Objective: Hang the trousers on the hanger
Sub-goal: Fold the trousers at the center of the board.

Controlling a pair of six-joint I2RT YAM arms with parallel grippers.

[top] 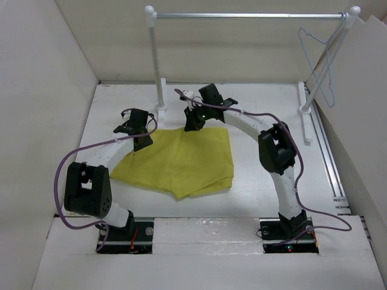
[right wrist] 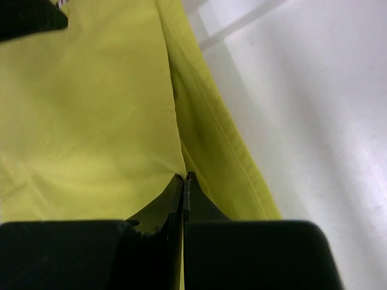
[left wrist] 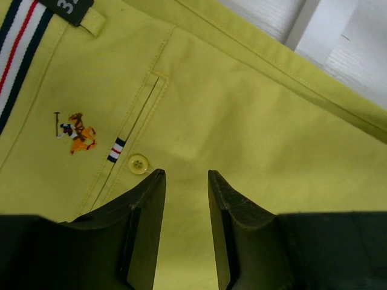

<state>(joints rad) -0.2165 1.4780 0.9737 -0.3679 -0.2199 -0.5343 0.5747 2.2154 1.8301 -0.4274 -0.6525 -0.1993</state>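
There are one worktop [top: 254, 193], one pair of trousers [top: 181, 160], one hanger [top: 315, 66], one rail [top: 248, 15] with two white posts [top: 156, 60], and two arms [top: 275, 151] with two tools, namely one left tool [left wrist: 186, 175] and one right tool [right wrist: 183, 176].

Rail post [top: 158, 84] just beyond trousers [top: 181, 160]

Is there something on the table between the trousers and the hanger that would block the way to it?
Nothing lies on the table between them. The trousers rest mid-table; the hanger hangs at the right end of the rail, beside its right post. Only the right arm arcs across that side.
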